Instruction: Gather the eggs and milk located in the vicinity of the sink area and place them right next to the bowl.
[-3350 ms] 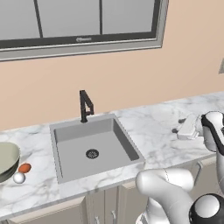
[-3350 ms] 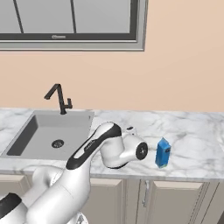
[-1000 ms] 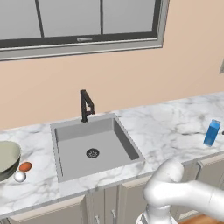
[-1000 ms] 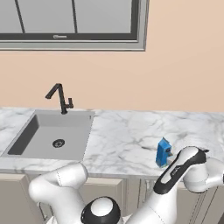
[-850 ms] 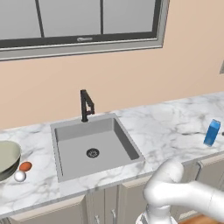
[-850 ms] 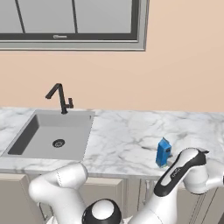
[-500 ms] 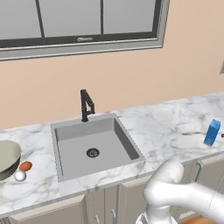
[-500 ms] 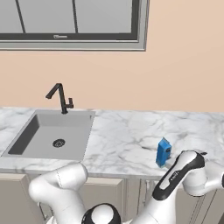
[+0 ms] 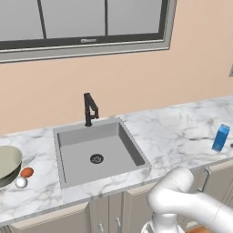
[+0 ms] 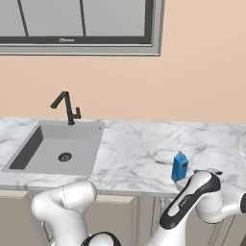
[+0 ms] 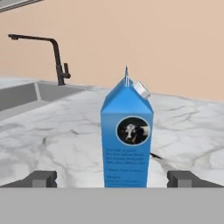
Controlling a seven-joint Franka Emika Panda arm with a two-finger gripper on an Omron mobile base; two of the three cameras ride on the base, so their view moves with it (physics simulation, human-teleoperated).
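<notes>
Milk (image 11: 126, 135): blue gable-top carton, smooth flat sides, white round cap on the slanted top, round cow picture on the front face, standing upright on the white-grey veined marble counter (image 11: 52, 131), well to the right of the sink, near the counter's front edge. In hand view it sits centred between the two dark blocky fingertips (image 11: 41, 178), one each side, both apart from the carton walls; gripper (image 11: 114, 179) jaws spread wide, grasping nothing. Right base view: carton (image 10: 179, 166) just beyond the arm's white rounded wrist. Sink (image 9: 98, 152): square grey recessed basin, matte, round dark drain in the middle, slim black angular faucet (image 9: 89, 109) at its back rim. Far left of the counter: bowl (image 9: 8, 164), wide, round, grey-beige, partly cut by the frame edge. Orange-brown egg (image 9: 27, 172) and white egg (image 9: 21, 182), small smooth ovals, just beside the bowl's right side, close together. Peach plain wall behind, grey-framed window (image 9: 86, 22) above.
</notes>
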